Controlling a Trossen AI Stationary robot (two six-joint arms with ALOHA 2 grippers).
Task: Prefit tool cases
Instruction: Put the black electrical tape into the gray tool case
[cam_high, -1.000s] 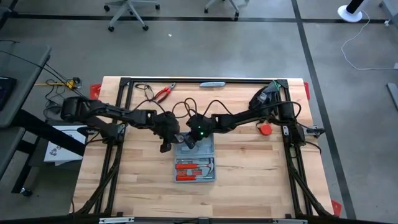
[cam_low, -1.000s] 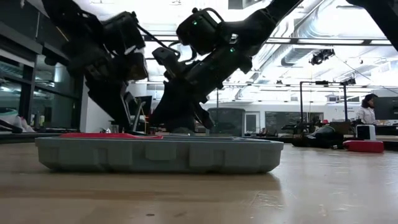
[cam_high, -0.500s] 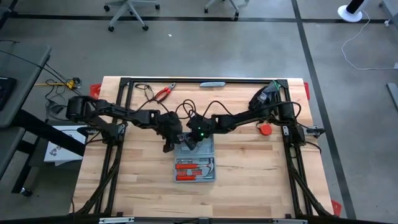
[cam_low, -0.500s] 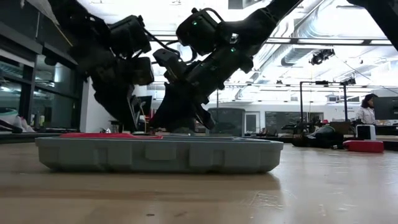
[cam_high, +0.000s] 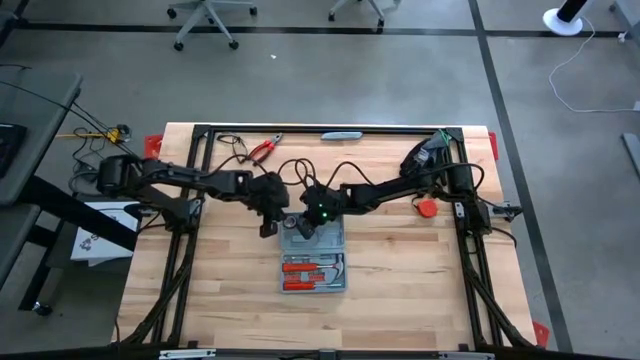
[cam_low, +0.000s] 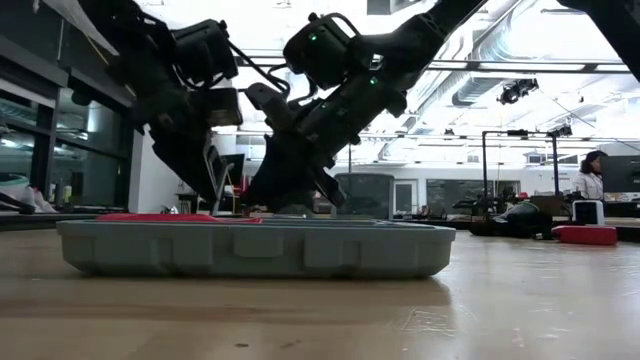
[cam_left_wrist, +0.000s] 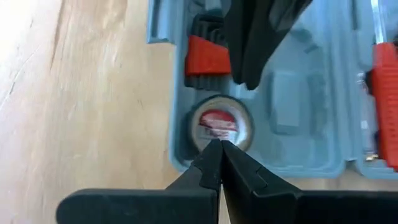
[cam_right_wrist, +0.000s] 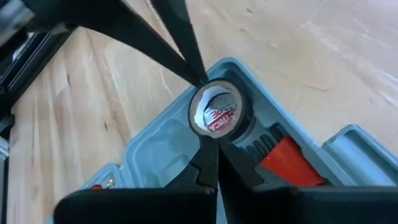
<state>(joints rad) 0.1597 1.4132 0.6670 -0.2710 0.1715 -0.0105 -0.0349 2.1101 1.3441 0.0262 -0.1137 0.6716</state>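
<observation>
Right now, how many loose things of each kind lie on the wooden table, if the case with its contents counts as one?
Open grey-blue tool case: 1
Red-handled pliers: 1
Round red object: 1
Long grey bar: 1
Dark object with green part: 1
Total: 5
Not counted: left gripper, right gripper, shut over the case.

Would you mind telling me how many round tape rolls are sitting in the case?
1: a round tape roll sits in a corner pocket of the open case, beside the red-capped set; other slots may be hidden by the arms.
</observation>
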